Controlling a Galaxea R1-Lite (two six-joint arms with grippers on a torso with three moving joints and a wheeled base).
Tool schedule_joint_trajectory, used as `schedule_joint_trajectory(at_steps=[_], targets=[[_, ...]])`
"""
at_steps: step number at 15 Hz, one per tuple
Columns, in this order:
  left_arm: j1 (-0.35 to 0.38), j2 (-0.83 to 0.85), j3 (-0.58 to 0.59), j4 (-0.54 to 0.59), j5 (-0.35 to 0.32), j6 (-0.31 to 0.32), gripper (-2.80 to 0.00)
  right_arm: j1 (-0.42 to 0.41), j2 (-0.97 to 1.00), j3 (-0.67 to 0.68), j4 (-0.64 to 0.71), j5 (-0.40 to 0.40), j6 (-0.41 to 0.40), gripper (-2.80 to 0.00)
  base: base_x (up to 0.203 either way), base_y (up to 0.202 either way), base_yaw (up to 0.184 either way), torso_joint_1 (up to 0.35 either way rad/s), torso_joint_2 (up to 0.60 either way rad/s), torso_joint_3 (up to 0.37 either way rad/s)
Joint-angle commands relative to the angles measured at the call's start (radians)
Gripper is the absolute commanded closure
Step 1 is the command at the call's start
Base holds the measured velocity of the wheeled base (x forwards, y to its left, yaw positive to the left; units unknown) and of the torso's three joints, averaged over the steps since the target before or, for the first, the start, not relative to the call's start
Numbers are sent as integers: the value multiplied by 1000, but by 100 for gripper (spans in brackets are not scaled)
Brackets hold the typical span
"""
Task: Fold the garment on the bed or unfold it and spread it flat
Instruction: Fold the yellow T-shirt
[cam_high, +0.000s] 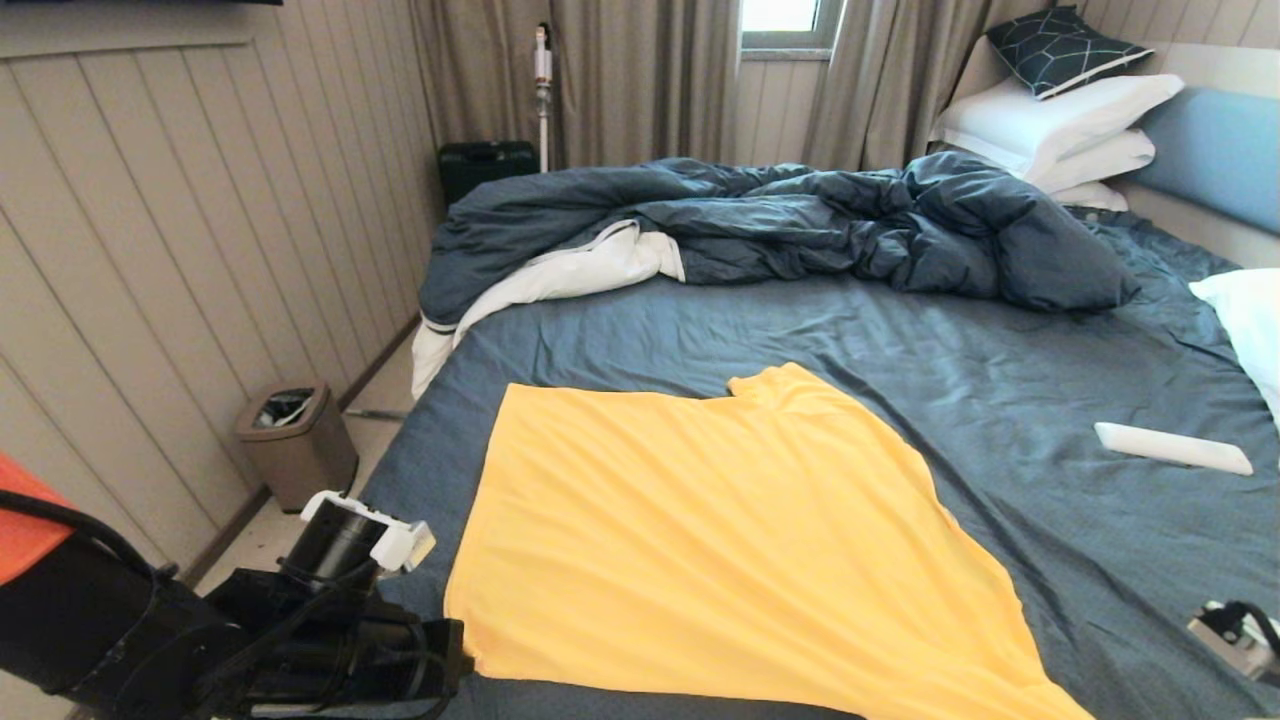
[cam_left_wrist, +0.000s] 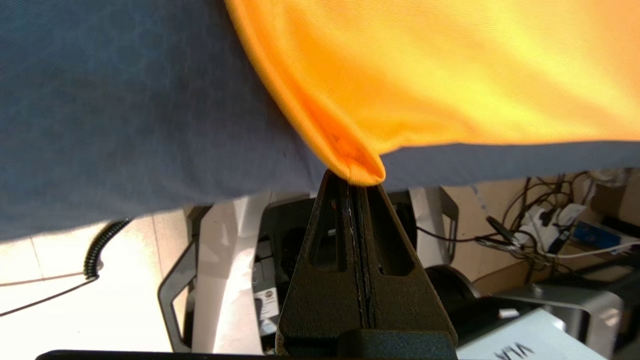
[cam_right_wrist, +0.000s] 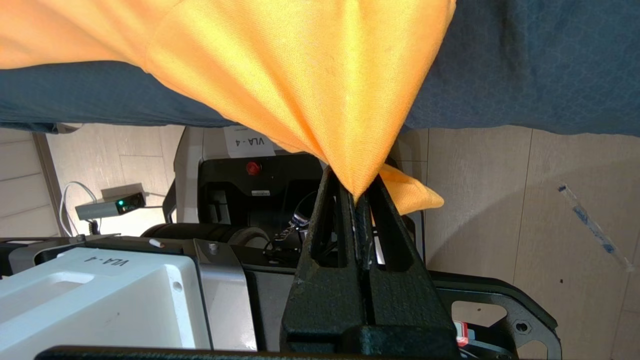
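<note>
Pinching the garment (cam_high: 720, 540) — left gripper (cam_left_wrist: 356, 182) and right gripper (cam_right_wrist: 356, 197) both clamped

Left arm (cam_high: 230, 640): matte black housings, a cylindrical black segment capped by a white clip-on bracket at 1 o'clock from the wrist, black cables looped along the links. An orange panel adjoins the arm at 9 o'clock in the head view. Left gripper (cam_left_wrist: 356, 182): two black, coarse-textured wedge fingers, each with an elongated slot. Right gripper (cam_right_wrist: 359, 192): same pattern. White body panels bear "VLA" lettering; a red button sits on the black base.
</note>
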Motion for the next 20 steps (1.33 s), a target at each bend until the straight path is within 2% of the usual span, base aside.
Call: schedule_joint_trajectory(at_steps=[1, 4, 9, 14, 15, 20], targets=[[0, -92, 29, 11, 0, -5, 0, 0, -11, 1, 4, 2, -1, 0, 0, 0, 0, 0, 0, 0], [0, -182, 71, 86, -2, -7, 0, 2, -26, 5, 8, 2, -1, 0, 0, 0, 0, 0, 0, 0], [-1, -273, 123, 138, -6, -6, 0, 3, -28, 5, 10, 3, -1, 0, 0, 0, 0, 0, 0, 0], [-2, -202, 105, 128, -11, -2, 0, 2, -17, 0, 8, 2, 0, 0, 0, 0, 0, 0, 0, 0], [-2, -155, 95, 126, -11, -1, -280, 2, -15, -4, 8, 3, 0, 0, 0, 0, 0, 0, 0, 0], [-10, -32, 81, 12, -5, -3, -280, 3, -14, -25, 9, 3, 0, 0, 0, 0, 0, 0, 0, 0]])
